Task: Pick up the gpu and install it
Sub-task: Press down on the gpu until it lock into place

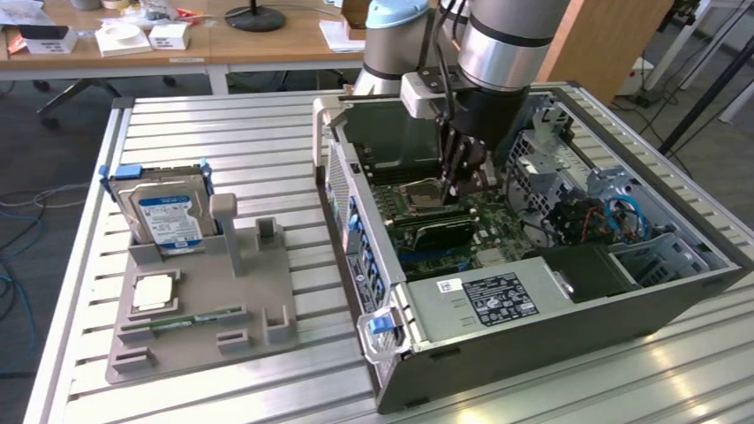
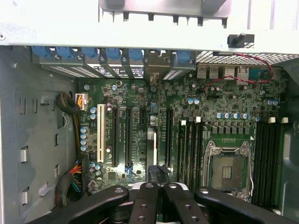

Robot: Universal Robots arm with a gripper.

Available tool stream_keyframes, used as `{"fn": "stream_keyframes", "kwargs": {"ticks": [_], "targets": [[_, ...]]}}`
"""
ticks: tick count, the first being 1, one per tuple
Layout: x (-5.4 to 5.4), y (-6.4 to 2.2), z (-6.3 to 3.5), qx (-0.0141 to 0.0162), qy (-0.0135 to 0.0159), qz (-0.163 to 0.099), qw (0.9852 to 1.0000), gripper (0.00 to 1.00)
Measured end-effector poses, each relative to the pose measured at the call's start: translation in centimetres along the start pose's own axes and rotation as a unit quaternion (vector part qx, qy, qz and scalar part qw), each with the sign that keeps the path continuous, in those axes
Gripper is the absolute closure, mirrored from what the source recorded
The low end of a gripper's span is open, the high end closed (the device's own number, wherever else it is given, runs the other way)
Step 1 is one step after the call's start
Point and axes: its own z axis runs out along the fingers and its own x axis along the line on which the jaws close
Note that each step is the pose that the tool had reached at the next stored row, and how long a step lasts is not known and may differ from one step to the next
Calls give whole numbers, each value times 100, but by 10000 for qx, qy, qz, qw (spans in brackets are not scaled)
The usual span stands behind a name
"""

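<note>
The gpu (image 2: 151,144) stands on edge in a motherboard slot inside the open computer case (image 1: 353,221), its end bracket against the rear slot openings. In the exterior view it is a dark strip (image 1: 433,234) just below the CPU socket. My gripper (image 2: 159,186) hangs directly over the card's upper edge, and its black fingers (image 2: 145,200) are pressed together, so it is shut. Whether the tips touch the card I cannot tell. In the exterior view my gripper (image 1: 454,187) reaches down into the case from the arm above.
Left of the case lies a grey tray (image 1: 200,300) with a hard drive (image 1: 171,216), a memory stick (image 1: 183,320) and a small square chip (image 1: 154,291). The power supply (image 1: 495,296), drive cage (image 1: 542,150) and cables (image 1: 613,216) crowd the case. The CPU socket (image 2: 227,170) lies beside the card.
</note>
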Motion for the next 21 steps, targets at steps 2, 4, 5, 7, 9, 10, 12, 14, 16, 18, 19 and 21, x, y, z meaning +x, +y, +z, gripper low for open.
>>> {"fn": "stream_keyframes", "kwargs": {"ticks": [2, 4, 5, 7, 9, 10, 12, 14, 16, 18, 19, 21], "targets": [[0, 0, 0, 0, 0, 0, 10000, 90], [0, 0, 1, 0, 0, 0, 10000, 90], [1, 0, 10, 0, -3, 0, 10000, 90], [1, 1, 46, 0, -10, 0, 10000, 90], [2, 1, 82, 0, -10, 0, 10000, 90], [3, 1, 102, 0, -11, 0, 10000, 90], [4, 1, 132, 0, -11, 0, 10000, 90], [4, 1, 154, 0, -11, 0, 10000, 90], [4, 1, 157, 0, -9, 0, 10000, 90], [5, 1, 157, -1, -9, 0, 10000, 90], [4, 1, 162, 0, -11, 0, 10000, 90], [5, 1, 184, 0, -11, 0, 10000, 90]]}}
